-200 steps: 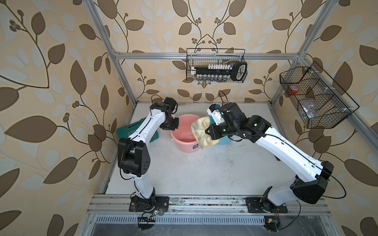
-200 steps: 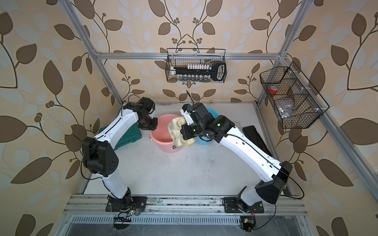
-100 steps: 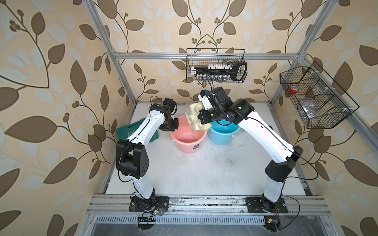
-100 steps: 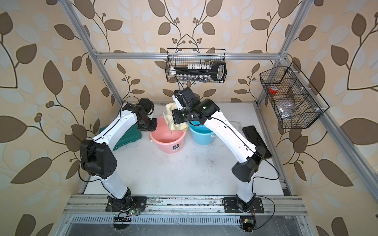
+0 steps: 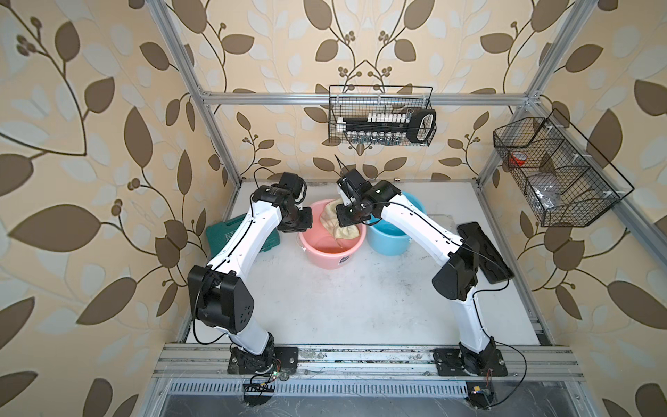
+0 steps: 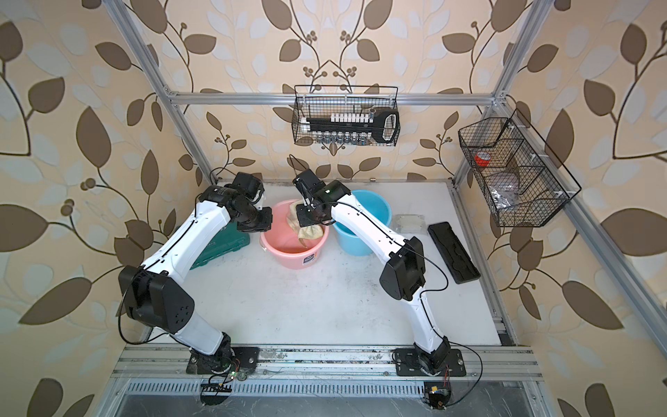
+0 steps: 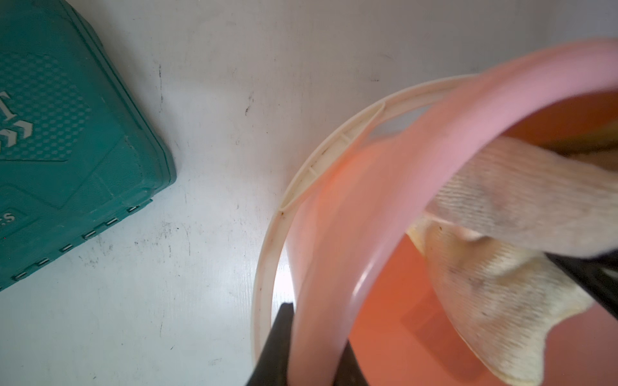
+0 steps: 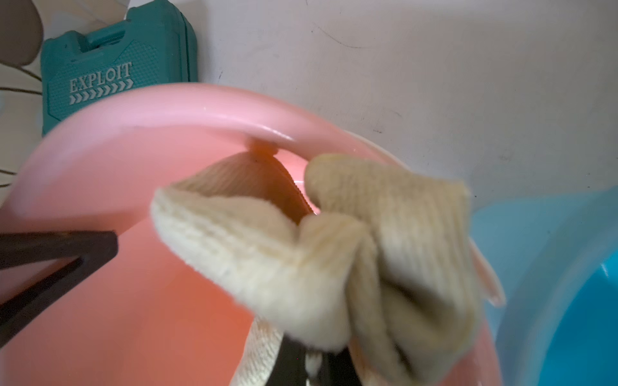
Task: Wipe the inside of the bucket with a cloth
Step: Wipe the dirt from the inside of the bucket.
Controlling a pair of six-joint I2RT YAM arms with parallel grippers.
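Left jaws: closed tight on the bucket [image 5: 326, 261] wall at the rim. One finger [image 7: 276, 351] is outside and the other inside, with pink plastic pinched between them. The grip is on the rim side nearest the case [image 5: 220, 236]. From the right wrist, a left finger [image 8: 67, 245] shows reaching in over the rim [image 8: 117, 133].

Right jaws: fully closed, with the cloth [image 5: 346, 231] bunched in them. They hang over the bucket's mouth on the side toward the blue bucket [image 5: 389, 242], across the opening from the left jaws.

Cloth vs right jaws: pinched at a gathered fold, with the rest spilling off the tips in loose lobes [image 8: 384, 217]. The folds hide most of the jaws, and only a dark finger [image 8: 294, 364] shows beneath. A thin tail drops from the jaws down into the bucket. I cannot tell whether it reaches the bottom or presses the inner wall.

Cloth vs left jaws: well inside the rim from them and apart, no contact. Grey stains show on the pale terry [image 7: 501, 207].

Both top views agree: the cloth [image 6: 310, 233] is within the bucket [image 6: 292, 260] mouth under the right jaws.

The bucket stands on the bench [image 5: 343, 307], with the blue bucket just beside it on the right-jaws side.
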